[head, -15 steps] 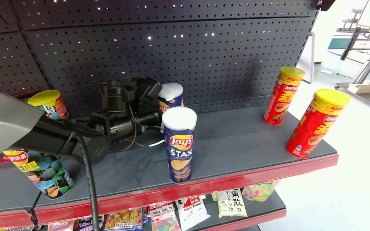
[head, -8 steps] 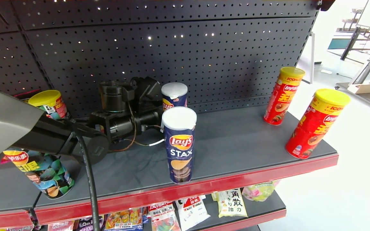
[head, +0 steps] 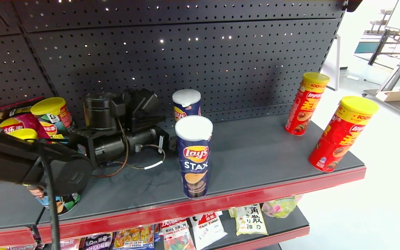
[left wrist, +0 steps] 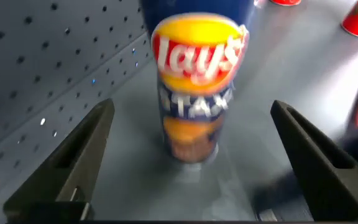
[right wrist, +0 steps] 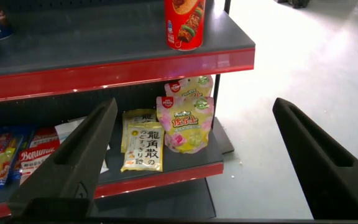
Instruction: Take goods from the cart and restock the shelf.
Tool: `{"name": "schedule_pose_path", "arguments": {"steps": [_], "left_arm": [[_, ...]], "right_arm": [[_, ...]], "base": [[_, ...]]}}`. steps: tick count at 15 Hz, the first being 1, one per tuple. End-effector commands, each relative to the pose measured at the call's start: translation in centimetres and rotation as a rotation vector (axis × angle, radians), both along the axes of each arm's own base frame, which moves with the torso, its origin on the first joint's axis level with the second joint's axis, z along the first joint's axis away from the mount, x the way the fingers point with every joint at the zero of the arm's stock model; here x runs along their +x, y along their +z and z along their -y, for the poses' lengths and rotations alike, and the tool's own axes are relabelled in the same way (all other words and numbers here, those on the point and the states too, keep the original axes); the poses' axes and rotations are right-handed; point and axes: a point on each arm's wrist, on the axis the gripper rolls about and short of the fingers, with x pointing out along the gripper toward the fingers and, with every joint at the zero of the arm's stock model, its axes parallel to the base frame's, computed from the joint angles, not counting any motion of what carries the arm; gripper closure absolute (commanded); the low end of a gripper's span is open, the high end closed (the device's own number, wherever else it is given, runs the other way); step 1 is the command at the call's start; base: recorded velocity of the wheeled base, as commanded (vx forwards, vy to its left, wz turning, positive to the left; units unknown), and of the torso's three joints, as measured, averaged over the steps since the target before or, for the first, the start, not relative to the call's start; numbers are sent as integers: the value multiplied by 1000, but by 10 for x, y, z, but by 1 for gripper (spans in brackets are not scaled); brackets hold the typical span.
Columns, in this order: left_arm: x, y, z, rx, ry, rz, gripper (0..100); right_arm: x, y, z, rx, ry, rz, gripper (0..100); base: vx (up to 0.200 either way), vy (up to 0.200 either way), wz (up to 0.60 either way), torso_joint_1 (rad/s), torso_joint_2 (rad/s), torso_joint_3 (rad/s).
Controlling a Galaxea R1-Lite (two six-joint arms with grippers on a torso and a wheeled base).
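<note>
Left pincer [left wrist: 192, 107] released, facing rear blue can [left wrist: 194, 74]; front blue can [head: 193, 156] just beside. Right pincer [right wrist: 194, 102] released before the shelf [right wrist: 135, 68].

Shop: pegboard shelf [head: 255, 156], snack packets [head: 252, 218]

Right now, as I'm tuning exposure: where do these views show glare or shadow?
Head view: pinpricks of light through the pegboard, floor at right washed out. Left wrist view: a few glints in the pegboard holes. Right wrist view: bright floor, lower shelf shaded.
</note>
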Motion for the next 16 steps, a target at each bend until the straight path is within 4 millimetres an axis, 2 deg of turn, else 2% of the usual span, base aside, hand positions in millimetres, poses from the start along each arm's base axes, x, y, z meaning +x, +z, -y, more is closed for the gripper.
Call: {"name": "schedule_pose_path", "arguments": {"steps": [1,3,6,8,10,11,13,16], "left_arm": [[-35,17,-23,-9,33,18,0],[-60,22,-34,-9,33,22,0],[-107,53,-54,-12,28,10,0],[-148,69,-70,-23,21,8,0],[-192,74,-90,-24,32,8,0],[-213,74,-100,-29,47,19,0],[-238,73,-115,-58,101,42,0],[-307,48,-142,-143,239,33,0]], "right_arm": [[0,0,0,0,0,0,0],[0,0,0,0,0,0,0],[0,0,0,0,0,0,0],[0,0,0,0,0,2,0],[0,0,0,0,0,0,0],[0,0,0,0,0,0,0],[0,0,0,0,0,0,0],[0,0,0,0,0,0,0]], "base": [[0,0,0,0,0,0],[0,0,0,0,0,0],[0,0,0,0,0,0],[0,0,0,0,0,0],[0,0,0,0,0,0],[0,0,0,0,0,0],[0,0,0,0,0,0],[0,0,0,0,0,0]]}}
